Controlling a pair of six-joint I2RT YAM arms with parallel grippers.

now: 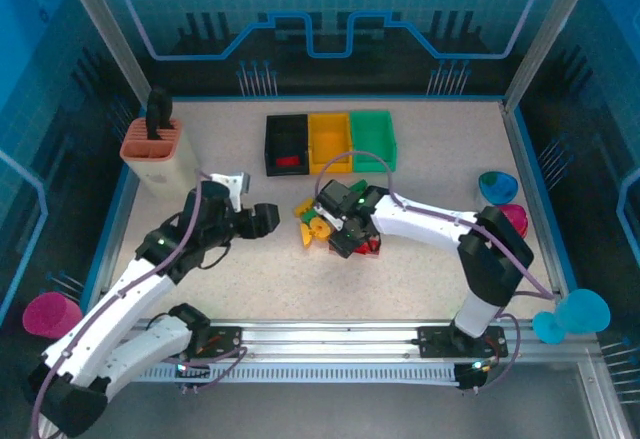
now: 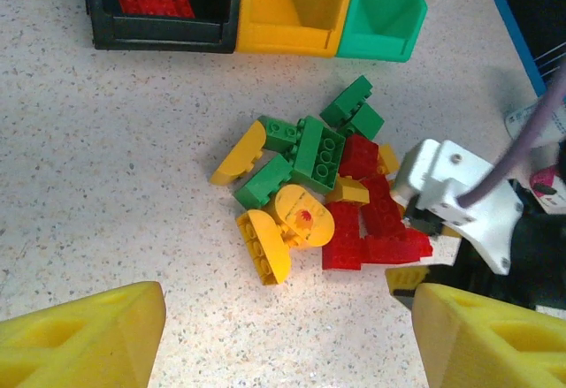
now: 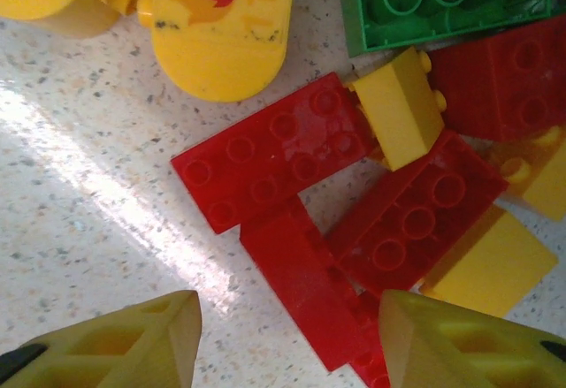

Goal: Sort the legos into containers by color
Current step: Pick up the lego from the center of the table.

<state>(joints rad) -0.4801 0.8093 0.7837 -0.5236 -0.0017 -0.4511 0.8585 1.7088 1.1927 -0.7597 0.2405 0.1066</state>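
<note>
The legos [image 1: 318,225] lie in a mixed red, yellow and green pile [image 2: 327,194] at mid-table. Behind them the containers stand in a row: a black bin [image 1: 287,131], a yellow bin [image 1: 330,129] and a green bin [image 1: 372,127]. One red brick [image 2: 155,3] lies in the black bin [image 2: 164,34]. My right gripper [image 3: 287,344] is down at the pile's near right. Its jaws straddle a long red brick [image 3: 305,291], with a gap showing on the left side. My left gripper [image 2: 287,335] hangs open over bare table just left of the pile, holding nothing.
A salmon slotted holder [image 1: 155,154] stands at the back left. Blue [image 1: 497,184] and pink [image 1: 515,217] bowls sit at the right edge. A pink cup [image 1: 50,314] and a blue cup [image 1: 570,314] lie outside the table frame.
</note>
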